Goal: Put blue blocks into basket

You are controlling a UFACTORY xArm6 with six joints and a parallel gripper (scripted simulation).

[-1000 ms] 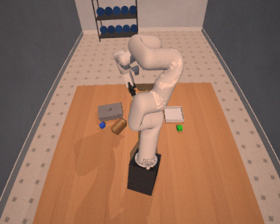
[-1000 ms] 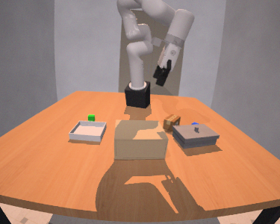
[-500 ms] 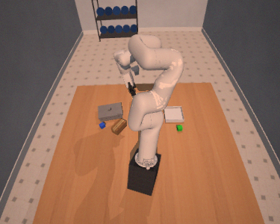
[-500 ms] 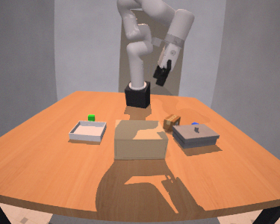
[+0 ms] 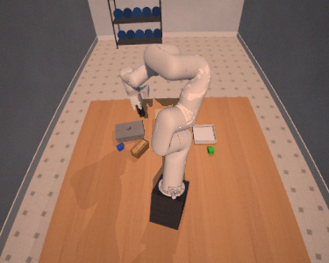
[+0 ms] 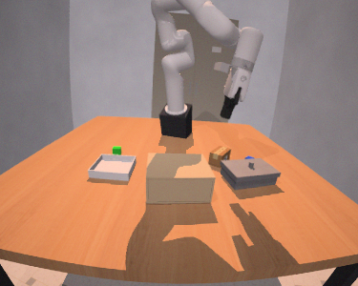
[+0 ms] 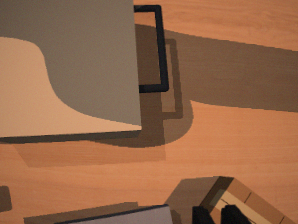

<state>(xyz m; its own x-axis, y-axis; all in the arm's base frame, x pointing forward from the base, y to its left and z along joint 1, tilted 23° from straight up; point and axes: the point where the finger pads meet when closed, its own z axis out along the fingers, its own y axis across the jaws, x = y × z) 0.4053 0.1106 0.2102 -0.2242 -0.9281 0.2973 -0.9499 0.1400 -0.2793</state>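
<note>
My gripper [image 5: 141, 113] [image 6: 226, 114] [image 7: 217, 215] is shut with nothing seen between its fingers, high above the table. A blue block [image 5: 120, 147] [image 6: 249, 158] lies beside the grey metal box [image 5: 131, 138] [image 6: 250, 181], whose lid [image 5: 135, 127] [image 6: 241, 168] [image 7: 125, 216] is on. The light wooden cabinet [image 6: 179, 191] [image 7: 100, 70] has a black drawer handle [image 7: 163, 55] on the side facing the robot base; its drawer looks shut. The white basket [image 5: 204, 142] [image 6: 109, 174] holds nothing visible. The insides of the cabinet and metal box are hidden.
A small brown box [image 5: 139, 148] [image 6: 220, 156] [image 7: 260, 205] stands between the metal box and the robot base. A green block [image 5: 210, 150] [image 6: 116, 150] lies beside the basket, towards the base side. The arm partly hides the cabinet in the top view.
</note>
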